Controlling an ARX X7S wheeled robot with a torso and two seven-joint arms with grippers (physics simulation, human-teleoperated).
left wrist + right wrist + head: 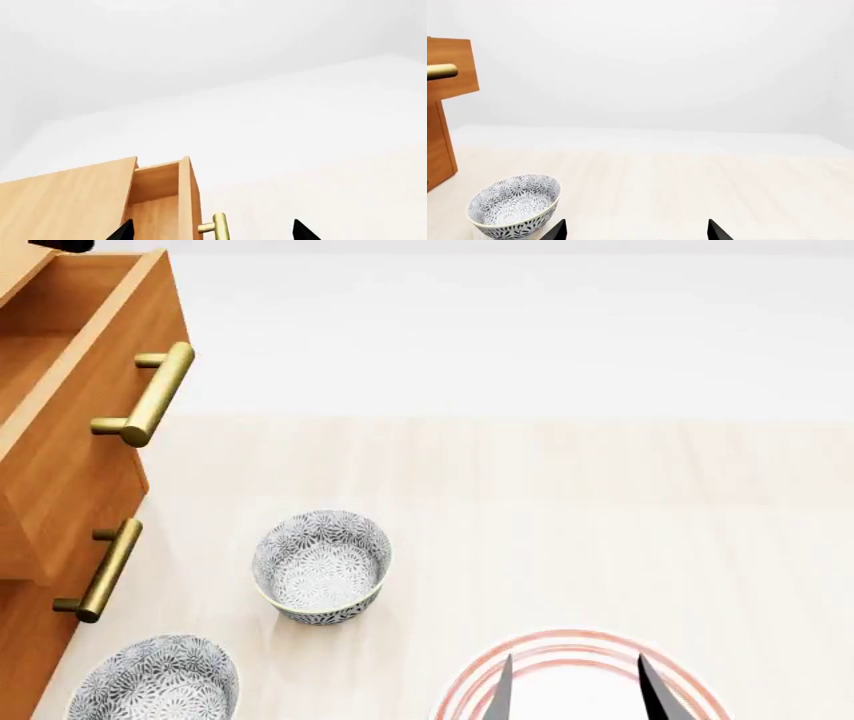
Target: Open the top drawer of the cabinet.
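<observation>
Though cropped, top drawer [80, 370] pulled out (cabinet [27, 640] half-hidden), both fingers apart, only tips showing.

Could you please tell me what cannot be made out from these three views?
- Top drawer: head view's left edge cuts off most of its inside.
- Cabinet: its lowest drawer is not wholly in frame in any view.
- Left end effector: only two fingertips show; the frame edge hides any contact with the handle.
- Plate: cut by the head view's bottom edge, under the right end effector.
</observation>
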